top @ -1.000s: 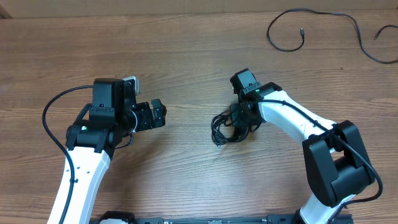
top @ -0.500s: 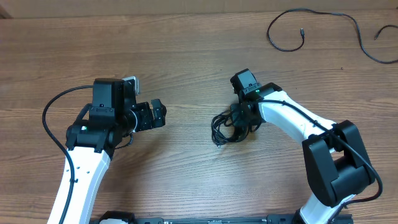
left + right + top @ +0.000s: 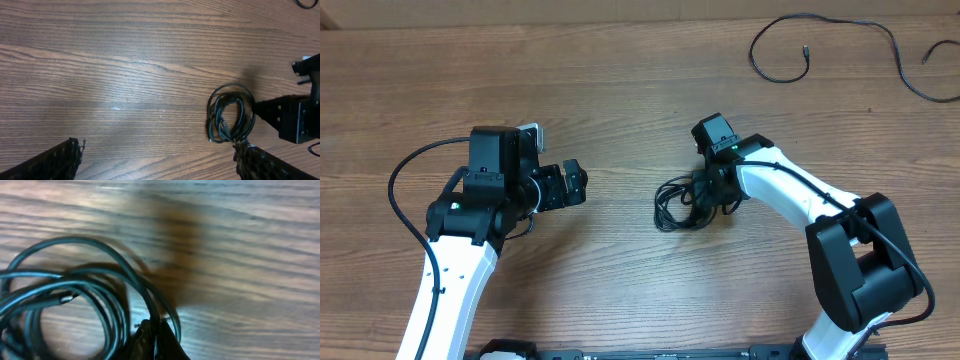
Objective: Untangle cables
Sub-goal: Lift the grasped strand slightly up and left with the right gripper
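- Black coiled cables [image 3: 677, 206] lie near the tabletop's middle; we see the right gripper [image 3: 702, 197] pinched shut on the coil's strands.
- Left gripper [image 3: 574, 184] hangs wide open, well apart from the coil.
- Loose cable [image 3: 840, 25] trails along the far right edge.

Brown wood-grain table [image 3: 620, 80] across every view, grain running side to side in darker streaks. Soft, even light, leaving a pale sheen on the wood in the left wrist view and a blurred brown shadow in the right wrist view. Along the far edge overhead, a paler tan strip [image 3: 420, 10].
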You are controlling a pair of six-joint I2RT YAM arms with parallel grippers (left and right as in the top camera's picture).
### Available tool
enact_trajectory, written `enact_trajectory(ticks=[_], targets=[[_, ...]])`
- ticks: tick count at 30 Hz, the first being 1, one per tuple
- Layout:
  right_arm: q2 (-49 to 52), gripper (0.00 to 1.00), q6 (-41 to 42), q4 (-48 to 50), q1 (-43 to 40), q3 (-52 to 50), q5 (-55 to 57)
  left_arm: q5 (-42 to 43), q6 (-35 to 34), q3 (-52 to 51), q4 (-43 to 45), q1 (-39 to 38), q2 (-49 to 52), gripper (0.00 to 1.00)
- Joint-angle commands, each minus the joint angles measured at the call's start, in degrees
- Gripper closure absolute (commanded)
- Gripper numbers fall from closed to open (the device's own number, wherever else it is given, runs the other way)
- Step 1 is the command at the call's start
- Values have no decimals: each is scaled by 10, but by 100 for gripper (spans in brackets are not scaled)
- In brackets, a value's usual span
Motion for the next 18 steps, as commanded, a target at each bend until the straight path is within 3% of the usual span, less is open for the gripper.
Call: enact_trajectory(ticks=[1, 9, 15, 18], targets=[[2, 96, 0, -11, -1, 51, -47, 7, -2, 10, 0, -4, 2, 0], [2, 96, -6, -95, -1, 169, -172, 20, -1, 10, 2, -4, 2, 0], [2, 96, -103, -91, -1, 223, -402, 19, -1, 10, 5, -4, 2, 0], [2, 96, -108, -78, -1, 233, -428, 19, -1, 10, 5, -4, 2, 0]])
